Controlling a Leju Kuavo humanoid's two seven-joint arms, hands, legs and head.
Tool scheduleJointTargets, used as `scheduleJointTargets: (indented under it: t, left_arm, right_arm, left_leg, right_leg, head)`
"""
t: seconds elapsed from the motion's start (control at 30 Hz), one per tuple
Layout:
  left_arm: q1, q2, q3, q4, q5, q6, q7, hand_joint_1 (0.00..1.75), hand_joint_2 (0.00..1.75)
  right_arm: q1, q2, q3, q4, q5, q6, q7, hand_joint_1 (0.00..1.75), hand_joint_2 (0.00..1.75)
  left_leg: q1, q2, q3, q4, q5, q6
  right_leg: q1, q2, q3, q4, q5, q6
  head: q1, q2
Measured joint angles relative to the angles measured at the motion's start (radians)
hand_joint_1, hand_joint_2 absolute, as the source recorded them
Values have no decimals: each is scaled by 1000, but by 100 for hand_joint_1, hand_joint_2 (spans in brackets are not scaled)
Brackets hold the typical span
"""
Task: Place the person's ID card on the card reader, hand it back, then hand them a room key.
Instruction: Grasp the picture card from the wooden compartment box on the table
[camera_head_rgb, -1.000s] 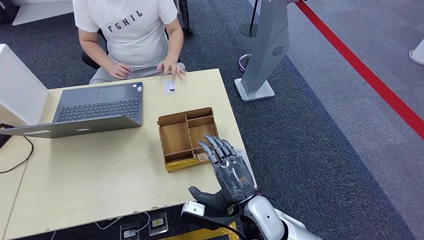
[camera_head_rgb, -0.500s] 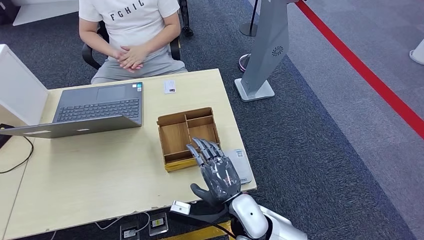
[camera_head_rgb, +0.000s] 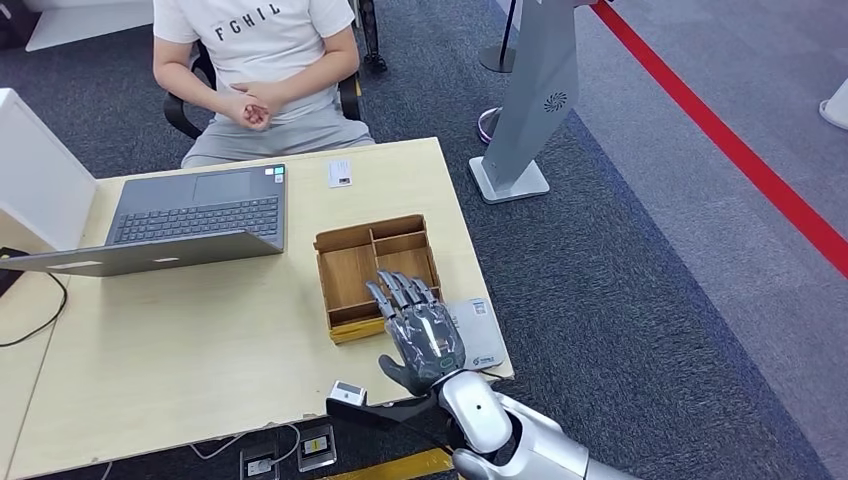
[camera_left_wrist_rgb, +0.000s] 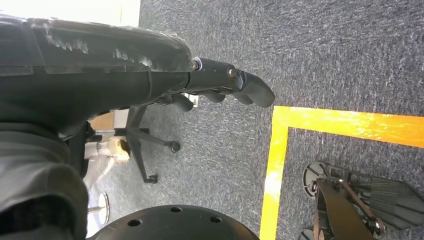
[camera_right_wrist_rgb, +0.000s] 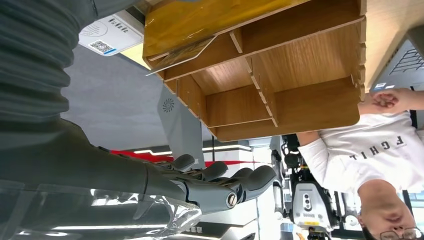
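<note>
Opening step by the look of it: ID card not yet picked up, nothing on the reader.

Pale wood worktop (camera_head_rgb: 200, 340) carrying everything, person (camera_head_rgb: 262, 60) seated at its far edge, hands clasped in lap. Open laptop (camera_head_rgb: 190, 215) left of the wooden tray (camera_head_rgb: 372, 272). Tray itself a divided organiser near the worktop's right edge; compartments look bare from the head view, a flat card-like piece seems to sit along its near strip in the right wrist view, likely the room keys, cannot confirm. Grey card reader (camera_head_rgb: 478, 335) just beside the tray's near right corner, flat, QR label on top. White ID card (camera_head_rgb: 340, 173) well beyond the tray, toward the person, lying flat and alone.

Right robot hand (camera_head_rgb: 418, 330) hovering over the tray's near edge, partly above the reader, fingers stretched and slightly apart, holding nothing. Left robot hand (camera_left_wrist_rgb: 220, 87) hanging by the floor, fingers stretched out, open, empty as far as seen.

Next move probably: reach past the tray to the card, come down flat, pinch a thin edge off the worktop. Risk of sliding it rather than lifting.
</note>
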Motion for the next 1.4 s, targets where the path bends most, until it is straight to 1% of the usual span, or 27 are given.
scheduleJointTargets:
  t: [0.3,1.1,1.4]
  left_arm:
    - [0,0,0,0,0,-1,7,0,0]
    - [0,5,0,0,-4,-3,17,0,0]
    - [0,9,0,0,-3,-6,17,0,0]
  right_arm:
    - [-10,1,-9,25,5,44,26,0,175]
    - [-39,1,-36,120,-11,41,51,0,175]
    - [-42,1,-52,147,8,40,55,0,175]
  left_leg:
    - [0,0,0,0,0,0]
    - [0,0,0,0,0,0]
    - [0,0,0,0,0,0]
  right_leg:
    - [0,0,0,0,0,0]
    - [0,0,0,0,0,0]
    - [0,0,0,1,0,0]
  head:
    - [0,0]
    - [0,0]
    - [0,0]
